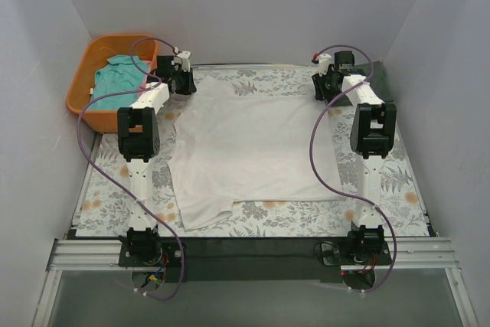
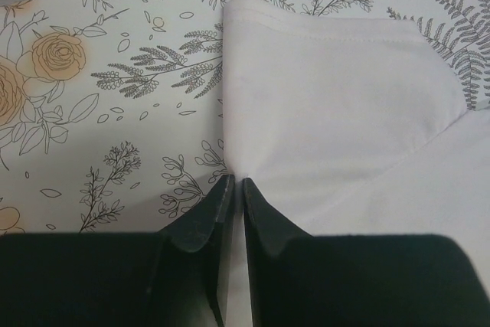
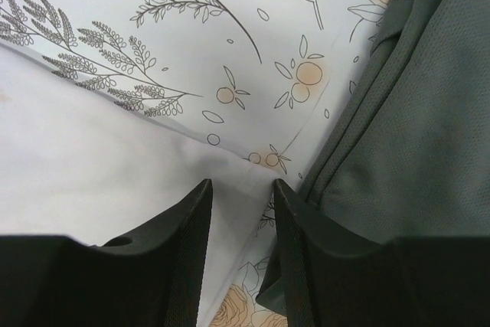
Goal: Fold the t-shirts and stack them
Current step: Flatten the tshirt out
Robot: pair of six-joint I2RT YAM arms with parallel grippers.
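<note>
A white t-shirt (image 1: 253, 143) lies spread flat in the middle of the floral table. My left gripper (image 1: 182, 76) is at its far left corner. In the left wrist view the gripper (image 2: 235, 181) is slightly open, at the edge of the white cloth (image 2: 329, 97). My right gripper (image 1: 325, 82) is at the far right corner. In the right wrist view it (image 3: 241, 183) is open, with the white shirt's corner (image 3: 76, 158) between the jaws. A dark grey-green t-shirt (image 3: 413, 135) lies just right of it, and also shows in the top view (image 1: 380, 82). A teal t-shirt (image 1: 119, 76) lies in a basket.
An orange basket (image 1: 76, 101) stands on the table's far left corner. The floral covering (image 1: 398, 189) spans the table. White walls close in the left, right and back sides. A sleeve of the white shirt reaches towards the near edge at the left.
</note>
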